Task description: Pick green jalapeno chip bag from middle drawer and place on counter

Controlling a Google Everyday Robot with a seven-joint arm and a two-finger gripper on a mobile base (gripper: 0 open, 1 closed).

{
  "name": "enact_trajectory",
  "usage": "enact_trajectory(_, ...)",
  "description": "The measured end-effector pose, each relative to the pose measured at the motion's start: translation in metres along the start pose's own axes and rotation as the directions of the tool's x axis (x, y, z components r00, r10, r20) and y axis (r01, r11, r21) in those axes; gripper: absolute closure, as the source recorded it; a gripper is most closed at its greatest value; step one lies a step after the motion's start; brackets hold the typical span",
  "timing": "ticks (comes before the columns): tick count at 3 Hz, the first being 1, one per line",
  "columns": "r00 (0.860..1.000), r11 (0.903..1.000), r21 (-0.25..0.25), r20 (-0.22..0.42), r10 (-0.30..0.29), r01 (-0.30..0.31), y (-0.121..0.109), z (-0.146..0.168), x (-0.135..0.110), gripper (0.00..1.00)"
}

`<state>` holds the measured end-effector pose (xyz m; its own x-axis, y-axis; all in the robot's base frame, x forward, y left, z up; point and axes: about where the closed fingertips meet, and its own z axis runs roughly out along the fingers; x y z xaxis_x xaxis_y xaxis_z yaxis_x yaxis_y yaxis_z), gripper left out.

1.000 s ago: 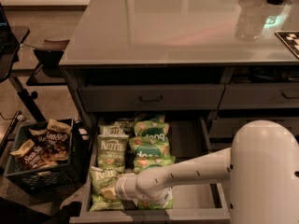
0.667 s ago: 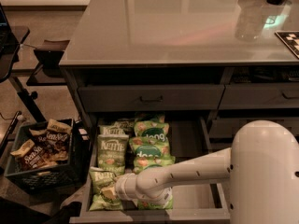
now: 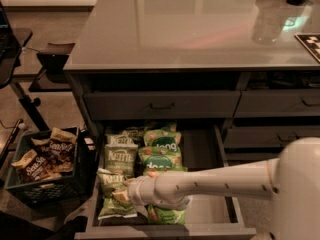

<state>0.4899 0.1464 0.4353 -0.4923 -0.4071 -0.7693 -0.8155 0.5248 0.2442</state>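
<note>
The middle drawer [image 3: 201,148] is pulled open below the counter [image 3: 190,29]. It holds several bags in two rows. Pale green Kettle jalapeno chip bags lie in the left row, one at the front [image 3: 112,180] and two behind it [image 3: 120,158]. Brighter green dang bags [image 3: 161,144] lie in the right row. My white arm reaches in from the right, low across the front of the drawer. My gripper [image 3: 129,193] is right at the front Kettle bag, over its right edge, and partly hides the bags beneath it.
A dark crate [image 3: 75,183] of brown chip bags [image 3: 47,156] stands on the floor left of the drawer. A closed drawer front [image 3: 160,105] sits above the open one, and more closed drawers [image 3: 277,103] are to the right. A dark stand [image 3: 20,84] is at far left.
</note>
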Motion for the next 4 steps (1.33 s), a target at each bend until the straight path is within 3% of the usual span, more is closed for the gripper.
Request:
enact_trajectory(1, 0.988, 0.9945, -0.042, 0.125, -0.09, 0.096, -0.068, -0.075, -0.068, 1.0)
enact_trajectory(2, 0.982, 0.9837, -0.122, 0.15, -0.113, 0.132, -0.077, -0.09, -0.088, 1.0)
enact_trajectory(3, 0.982, 0.9737, -0.157, 0.114, -0.148, 0.165, -0.109, -0.108, -0.136, 1.0)
enact_trajectory(4, 0.978, 0.9584, -0.194, 0.061, -0.201, 0.209, -0.126, -0.139, -0.172, 1.0)
